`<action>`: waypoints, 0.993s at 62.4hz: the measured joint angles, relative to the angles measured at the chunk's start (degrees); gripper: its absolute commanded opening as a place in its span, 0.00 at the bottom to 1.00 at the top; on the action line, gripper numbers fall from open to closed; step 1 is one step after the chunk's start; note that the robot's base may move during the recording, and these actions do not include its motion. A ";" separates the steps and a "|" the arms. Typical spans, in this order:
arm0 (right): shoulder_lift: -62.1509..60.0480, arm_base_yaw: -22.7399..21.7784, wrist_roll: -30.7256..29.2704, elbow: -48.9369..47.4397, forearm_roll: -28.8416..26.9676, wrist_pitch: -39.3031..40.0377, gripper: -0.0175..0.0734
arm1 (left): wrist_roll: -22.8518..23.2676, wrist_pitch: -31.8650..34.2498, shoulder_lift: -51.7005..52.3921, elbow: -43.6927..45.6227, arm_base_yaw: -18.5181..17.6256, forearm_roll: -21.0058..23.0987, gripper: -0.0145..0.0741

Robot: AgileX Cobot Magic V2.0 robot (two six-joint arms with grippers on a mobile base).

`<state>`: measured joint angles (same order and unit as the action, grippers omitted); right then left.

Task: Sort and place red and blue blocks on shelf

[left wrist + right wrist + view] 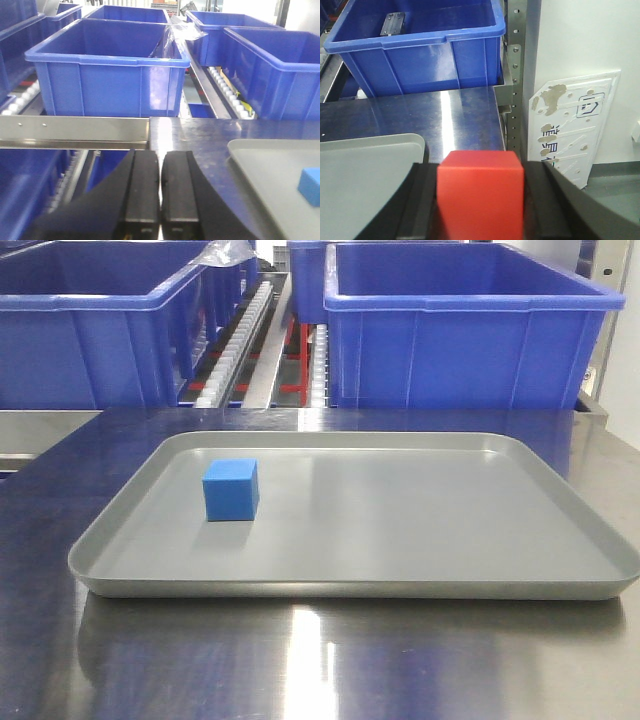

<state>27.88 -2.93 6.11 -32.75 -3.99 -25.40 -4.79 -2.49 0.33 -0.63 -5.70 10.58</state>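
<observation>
Front-facing view shows one blue block [231, 489] on one tray [420, 540].

worn white sign [575, 125], printed characters on it too scuffed to read

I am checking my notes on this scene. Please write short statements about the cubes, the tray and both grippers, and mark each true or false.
1. The small sky-blue cube lies on the flat grey tray. True.
2. The left gripper holds the blue cube. False: its fingers are shut together, with nothing between them.
3. The fingers of the right gripper hold the small bright red cube. True.
4. The blue cube stands in the tray's right half. False: in the front view it stands in the left half.
5. The tray rests on the shiny steel tabletop. True.
</observation>
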 measured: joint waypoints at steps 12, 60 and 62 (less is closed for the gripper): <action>0.00 0.00 0.00 0.00 0.00 0.00 0.26 | 0.00 -0.91 -10.15 6.97 -1.99 2.33 0.30; 0.00 0.00 0.00 0.00 0.00 0.00 0.26 | 0.00 -26.55 -57.65 49.62 -5.12 2.33 0.30; 0.00 0.00 0.00 0.00 0.00 0.00 0.26 | 0.00 -26.55 -57.65 49.62 -5.12 2.33 0.30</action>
<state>27.88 -2.93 6.11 -32.75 -3.99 -25.40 -4.79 -29.04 -57.33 48.99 -10.83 12.91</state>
